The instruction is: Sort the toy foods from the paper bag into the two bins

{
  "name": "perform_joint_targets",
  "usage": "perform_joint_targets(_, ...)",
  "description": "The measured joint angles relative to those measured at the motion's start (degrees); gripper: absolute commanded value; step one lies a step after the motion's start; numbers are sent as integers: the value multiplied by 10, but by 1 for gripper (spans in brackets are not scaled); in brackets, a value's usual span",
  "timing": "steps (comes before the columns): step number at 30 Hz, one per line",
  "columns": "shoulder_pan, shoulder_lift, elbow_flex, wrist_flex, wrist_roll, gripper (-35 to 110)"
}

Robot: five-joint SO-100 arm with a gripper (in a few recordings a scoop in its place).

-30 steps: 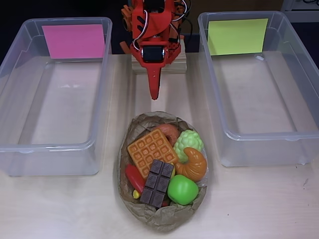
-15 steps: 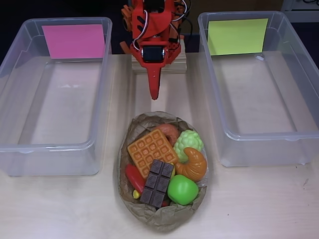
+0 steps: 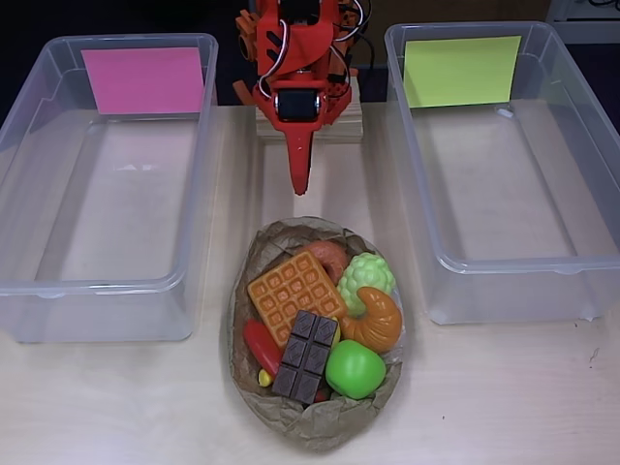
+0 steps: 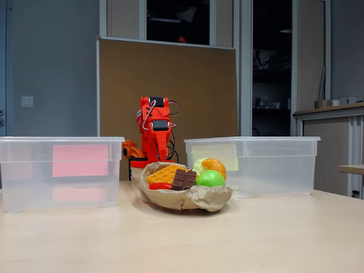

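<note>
Tabletop: paper bag just below gripper

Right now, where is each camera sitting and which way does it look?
Overhead view: sits above the table, looking down at a slant toward the arm; the orange arm's tool points toward the paper bag.
Fixed view: sits low at the table's near edge, looking level across it; the arm stands folded behind the bag.
Both show the bag, the pink-labelled bin and the yellow-green-labelled bin.
</note>
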Motion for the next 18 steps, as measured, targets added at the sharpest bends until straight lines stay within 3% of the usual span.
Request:
perform_joint_targets(9,-15,5,-33,15,-33,0)
perform_joint_targets(18,-35,-109,-221,49,-54,0)
